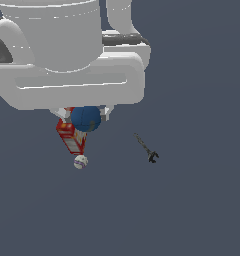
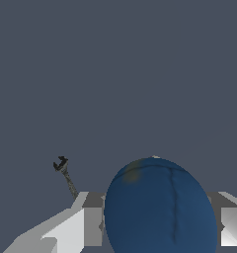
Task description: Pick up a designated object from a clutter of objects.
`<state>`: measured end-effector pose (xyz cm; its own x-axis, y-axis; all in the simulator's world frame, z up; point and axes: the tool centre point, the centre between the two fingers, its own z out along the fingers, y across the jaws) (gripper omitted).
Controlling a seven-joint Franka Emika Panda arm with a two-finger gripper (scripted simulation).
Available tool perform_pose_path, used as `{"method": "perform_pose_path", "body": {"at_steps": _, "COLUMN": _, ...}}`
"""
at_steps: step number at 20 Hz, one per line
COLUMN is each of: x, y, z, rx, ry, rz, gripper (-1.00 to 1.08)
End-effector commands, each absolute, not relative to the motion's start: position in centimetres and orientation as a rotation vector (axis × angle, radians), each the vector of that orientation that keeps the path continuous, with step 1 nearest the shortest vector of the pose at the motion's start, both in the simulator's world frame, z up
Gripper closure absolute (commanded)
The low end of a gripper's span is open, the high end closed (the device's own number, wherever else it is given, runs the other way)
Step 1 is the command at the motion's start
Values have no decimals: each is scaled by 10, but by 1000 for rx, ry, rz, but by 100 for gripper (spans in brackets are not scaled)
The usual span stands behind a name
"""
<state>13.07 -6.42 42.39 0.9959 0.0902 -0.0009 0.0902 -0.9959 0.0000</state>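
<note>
The dark-blue ball [image 1: 86, 119] is gripped between the two white fingers of my gripper [image 1: 85, 116], which is shut on it. The ball hangs above the floor, just under the big white hand. It fills the wrist view as a large blue ball [image 2: 160, 207], with one finger [image 2: 73, 230] on each side of it. Behind and below the ball stands the red carton [image 1: 71, 136], partly covered by it. A small whitish ball [image 1: 80, 161] lies just past the carton's lower end.
A thin dark wrench [image 1: 147, 148] lies on the grey floor towards the exterior view's right, apart from the other objects. The same wrench [image 2: 65, 175] shows small and far below in the wrist view.
</note>
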Motion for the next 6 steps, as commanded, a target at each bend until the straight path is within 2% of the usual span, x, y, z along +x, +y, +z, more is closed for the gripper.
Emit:
{"method": "perform_pose_path", "body": {"at_steps": 1, "x": 133, "y": -65, "z": 427, "rx": 3138, "ry": 142, "rz": 0, "gripper": 108}}
{"method": "perform_pose_path", "body": {"at_steps": 6, "x": 134, "y": -65, "z": 429, "rx": 3138, "ry": 142, "rz": 0, "gripper": 108}}
